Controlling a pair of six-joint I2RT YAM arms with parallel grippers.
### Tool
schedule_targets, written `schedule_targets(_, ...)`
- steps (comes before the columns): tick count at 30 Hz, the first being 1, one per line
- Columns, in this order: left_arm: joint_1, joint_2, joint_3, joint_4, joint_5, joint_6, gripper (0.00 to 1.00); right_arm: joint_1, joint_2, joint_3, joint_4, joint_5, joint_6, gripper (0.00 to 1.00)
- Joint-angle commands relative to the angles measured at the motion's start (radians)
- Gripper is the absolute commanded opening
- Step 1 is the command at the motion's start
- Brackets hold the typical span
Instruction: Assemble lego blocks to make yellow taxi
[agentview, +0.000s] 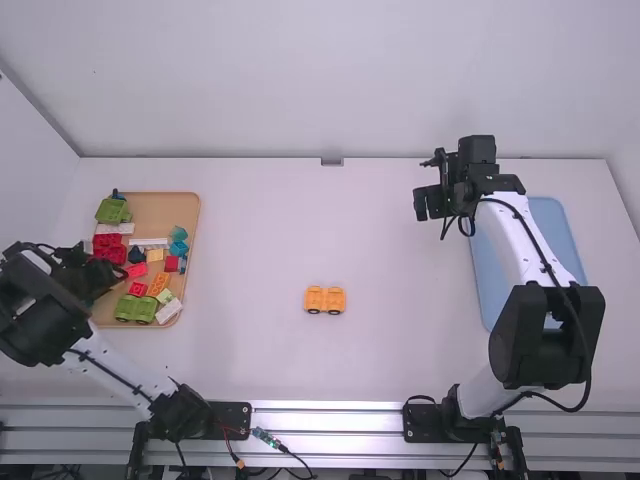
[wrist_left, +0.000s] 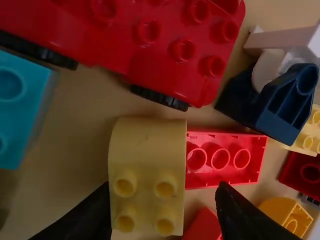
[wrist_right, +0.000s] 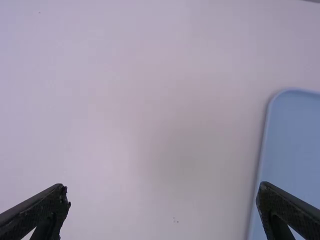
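At the parted fingertips of the left claw (agentview: 118, 271), a yellow block (wrist_left: 147, 160) lies studs up within the brown tray (agentview: 160, 209) of mixed blocks (agentview: 108, 250), its long axis following the fingers, rounded end pointing outward. On the desk (agentview: 400, 320), an orange car base (agentview: 325, 299) sits crosswise. The right claw (agentview: 428, 187) stands wide near the blue tray (agentview: 490, 290).
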Motion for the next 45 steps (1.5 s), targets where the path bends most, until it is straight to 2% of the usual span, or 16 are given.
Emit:
schedule_targets(1,0.002,0.019,0.007,0.000,0.026,0.012,0.53,0.000,0.005,0.024,-0.005,-0.002,0.000,0.99)
schedule_targets(8,0.007,0.019,-0.013,0.029,0.025,0.004,0.50,-0.001,0.005,0.024,-0.005,-0.002,0.000,0.99)
schedule_targets(11,0.011,0.019,-0.016,0.033,0.025,0.002,0.42,0.004,0.005,0.024,-0.005,-0.002,0.000,0.99)
schedule_targets(24,0.014,0.019,-0.016,0.010,0.024,0.002,0.35,-0.001,0.005,0.024,-0.005,-0.002,0.000,0.99)
schedule_targets(28,0.008,0.019,-0.016,0.011,0.025,0.002,0.29,0.003,0.005,0.024,-0.005,-0.002,0.000,0.99)
schedule_targets(33,0.008,0.019,-0.008,0.009,0.026,-0.018,0.33,-0.002,0.005,0.024,-0.005,-0.002,0.000,0.99)
schedule_targets(36,0.008,0.019,0.006,-0.002,0.029,-0.031,0.26,-0.002,0.005,0.024,-0.005,-0.002,0.000,0.99)
schedule_targets(42,0.011,0.011,0.020,-0.014,0.037,-0.032,0.24,-0.002,0.005,0.024,-0.005,-0.002,0.000,0.99)
schedule_targets(45,0.004,-0.006,0.020,-0.004,0.035,-0.063,0.14,0.000,0.005,0.024,-0.005,-0.002,0.000,0.99)
